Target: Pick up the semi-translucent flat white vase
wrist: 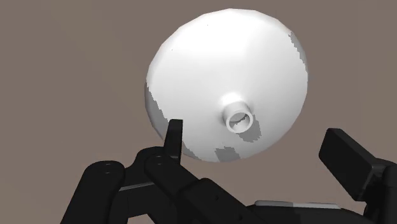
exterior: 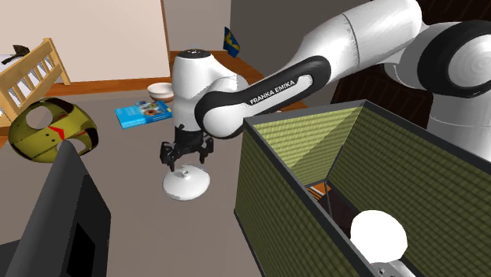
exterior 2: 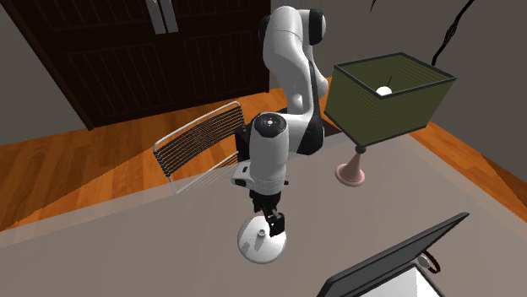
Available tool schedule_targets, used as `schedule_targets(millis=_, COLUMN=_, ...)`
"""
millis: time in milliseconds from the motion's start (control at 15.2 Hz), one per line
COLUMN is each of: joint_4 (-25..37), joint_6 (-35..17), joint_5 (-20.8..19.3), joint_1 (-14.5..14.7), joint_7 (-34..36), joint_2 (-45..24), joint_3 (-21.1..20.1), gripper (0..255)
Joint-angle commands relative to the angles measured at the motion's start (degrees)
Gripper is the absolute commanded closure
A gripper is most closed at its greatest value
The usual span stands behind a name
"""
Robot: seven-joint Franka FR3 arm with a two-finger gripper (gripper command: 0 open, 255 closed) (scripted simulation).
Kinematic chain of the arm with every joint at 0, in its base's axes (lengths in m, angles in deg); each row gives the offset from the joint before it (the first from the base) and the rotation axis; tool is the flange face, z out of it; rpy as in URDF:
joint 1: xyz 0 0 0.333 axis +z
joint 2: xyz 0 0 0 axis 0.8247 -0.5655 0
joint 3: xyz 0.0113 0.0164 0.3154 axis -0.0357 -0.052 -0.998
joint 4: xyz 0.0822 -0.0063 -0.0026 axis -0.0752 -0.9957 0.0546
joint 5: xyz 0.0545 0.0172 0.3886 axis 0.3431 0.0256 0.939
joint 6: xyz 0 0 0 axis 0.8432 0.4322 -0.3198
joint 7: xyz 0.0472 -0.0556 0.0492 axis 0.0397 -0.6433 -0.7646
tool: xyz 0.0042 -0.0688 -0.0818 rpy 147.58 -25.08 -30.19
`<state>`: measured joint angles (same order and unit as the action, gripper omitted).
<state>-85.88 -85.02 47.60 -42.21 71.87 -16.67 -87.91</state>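
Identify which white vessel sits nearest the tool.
The flat round white vase, directly beneath the black tool; the small white bowl sits far off.

An olive-green lamp shade [exterior: 315, 149] stands over the desk [exterior: 126, 169] on a pink foot [exterior 2: 350, 173]. A blue book [exterior: 144, 112] lies just beside a pale bowl [exterior: 161, 90]. Near them is a yellow-green thing, perhaps a helmet [exterior: 51, 130]. A black screen [exterior: 67, 220] stands on the desk, and a wire chair [exterior 2: 201, 145] waits behind it.

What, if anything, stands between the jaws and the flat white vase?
Nothing visible. The gripper hangs over the vase with jaws open, and the wrist view shows its neck straight ahead with only bare table around it.
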Motion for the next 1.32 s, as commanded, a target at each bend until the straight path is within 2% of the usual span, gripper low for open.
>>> schedule_targets(millis=0, joint_4=0.22, joint_6=-1.05, joint_5=-0.91, joint_1=0.48, joint_7=0.65, joint_2=-1.34, joint_3=0.39, gripper=0)
schedule_targets(millis=462, joint_4=-1.01, joint_6=-3.86, joint_5=-2.13, joint_1=0.91, joint_7=1.44, joint_2=-3.10, joint_3=1.03, gripper=0)
schedule_targets(millis=528, joint_4=-0.97, joint_6=-3.83, joint_5=-2.13, joint_1=0.92, joint_7=1.44, joint_2=-3.11, joint_3=1.03, gripper=255)
schedule_targets(millis=1254, joint_4=-0.51, joint_6=-2.64, joint_5=-1.58, joint_1=0.71, joint_7=1.09, joint_2=-2.30, joint_3=0.73, gripper=255)
